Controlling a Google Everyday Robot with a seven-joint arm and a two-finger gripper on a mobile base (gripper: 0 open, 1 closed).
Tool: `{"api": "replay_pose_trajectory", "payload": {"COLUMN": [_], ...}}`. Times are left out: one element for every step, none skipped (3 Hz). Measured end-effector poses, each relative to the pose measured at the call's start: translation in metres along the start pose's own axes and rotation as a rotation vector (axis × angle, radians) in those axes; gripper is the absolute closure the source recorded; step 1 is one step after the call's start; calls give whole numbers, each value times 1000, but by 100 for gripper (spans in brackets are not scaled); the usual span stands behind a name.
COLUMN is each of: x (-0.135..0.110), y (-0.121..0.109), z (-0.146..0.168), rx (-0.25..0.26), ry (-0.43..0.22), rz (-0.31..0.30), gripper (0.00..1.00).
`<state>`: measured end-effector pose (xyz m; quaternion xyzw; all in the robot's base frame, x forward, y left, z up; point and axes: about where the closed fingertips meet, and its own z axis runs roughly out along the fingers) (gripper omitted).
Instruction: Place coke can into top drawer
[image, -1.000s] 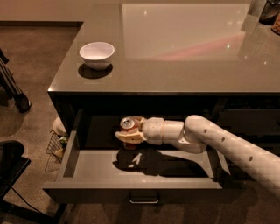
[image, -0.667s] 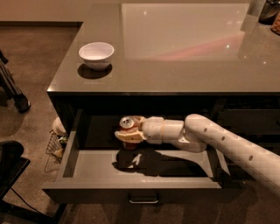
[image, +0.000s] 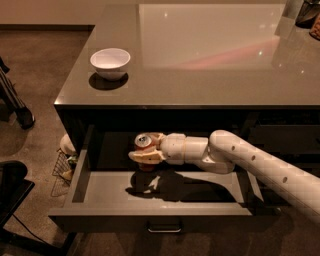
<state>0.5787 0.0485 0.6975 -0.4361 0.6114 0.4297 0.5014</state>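
Note:
The coke can (image: 144, 142) is a small red can with a silver top, upright inside the open top drawer (image: 150, 218), towards its back left. My gripper (image: 145, 149) reaches into the drawer from the right and its cream fingers (image: 143, 157) are opening at the can. The can appears to rest on the drawer floor, with its shadow below. The drawer is pulled far out, its silver bar handle (image: 164, 229) at the front centre.
A white bowl (image: 110, 62) stands on the grey counter top (image: 210, 55) at the left. A wire basket (image: 64, 167) sits on the floor left of the drawer. A dark chair base (image: 10, 195) is at the lower left.

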Motion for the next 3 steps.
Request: {"api": "replay_pose_trajectory", "payload": {"x": [-1, -1, -1], "y": [1, 2, 2], "z": [2, 3, 3], "rx": [-4, -6, -6], "ry": [-1, -1, -1], "rz": [0, -1, -1], "gripper": [5, 0, 0]}}
